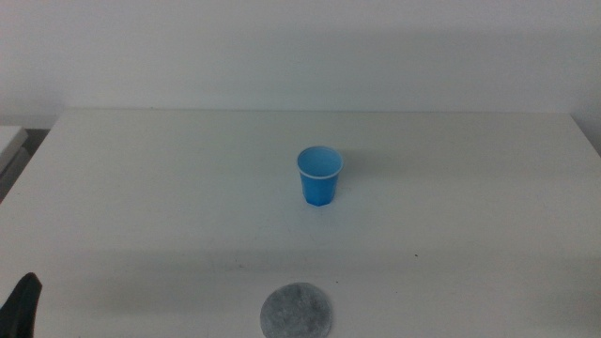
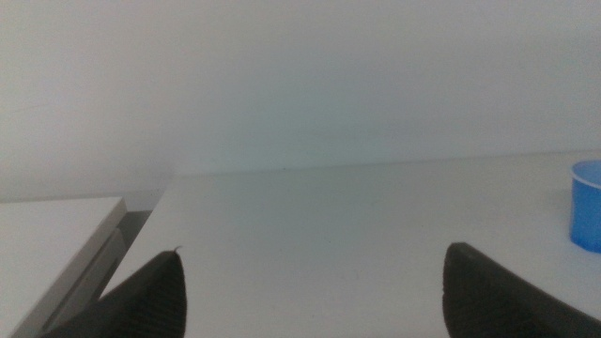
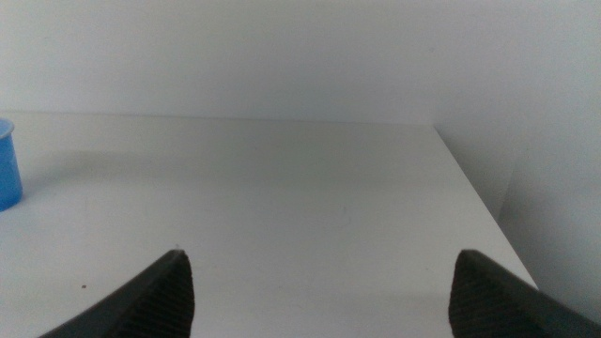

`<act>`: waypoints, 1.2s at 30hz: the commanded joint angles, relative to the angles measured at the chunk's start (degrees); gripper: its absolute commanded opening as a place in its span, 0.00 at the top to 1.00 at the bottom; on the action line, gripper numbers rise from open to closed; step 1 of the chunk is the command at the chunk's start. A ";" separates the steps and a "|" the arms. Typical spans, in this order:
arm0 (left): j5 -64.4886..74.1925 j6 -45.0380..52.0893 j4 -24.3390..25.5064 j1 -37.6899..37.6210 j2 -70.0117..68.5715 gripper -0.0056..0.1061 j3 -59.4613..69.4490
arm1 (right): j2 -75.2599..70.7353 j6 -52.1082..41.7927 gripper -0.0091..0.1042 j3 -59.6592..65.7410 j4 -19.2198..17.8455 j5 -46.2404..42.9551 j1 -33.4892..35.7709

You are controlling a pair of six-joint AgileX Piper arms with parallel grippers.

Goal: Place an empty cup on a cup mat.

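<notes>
Blue cup [image 1: 319, 176] stands upright on the white surface [image 1: 169, 188], apart from the grey cup mat [image 1: 296, 312], outside both grippers' wide-open, empty jaws

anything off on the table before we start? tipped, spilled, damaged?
Nothing stands out. The cup stands upright mid-table, no spill around it. The mat lies flat near the front edge, apart from the cup. Left gripper and right gripper wait open, holding nothing.
</notes>
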 commanded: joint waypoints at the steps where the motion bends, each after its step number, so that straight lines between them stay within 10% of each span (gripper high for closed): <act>1: 0.80 -0.32 -0.34 -0.11 0.97 0.11 -1.35 | -0.28 -0.23 0.10 0.19 -0.31 -0.38 0.12; 17: 32.12 0.15 -11.32 -2.36 53.35 0.11 -49.60 | -0.28 -0.23 0.10 0.19 -0.31 -0.38 0.12; 36: 49.81 -15.32 0.08 -26.01 112.14 0.11 -102.20 | -0.28 -0.23 0.10 0.19 -0.31 -0.38 0.12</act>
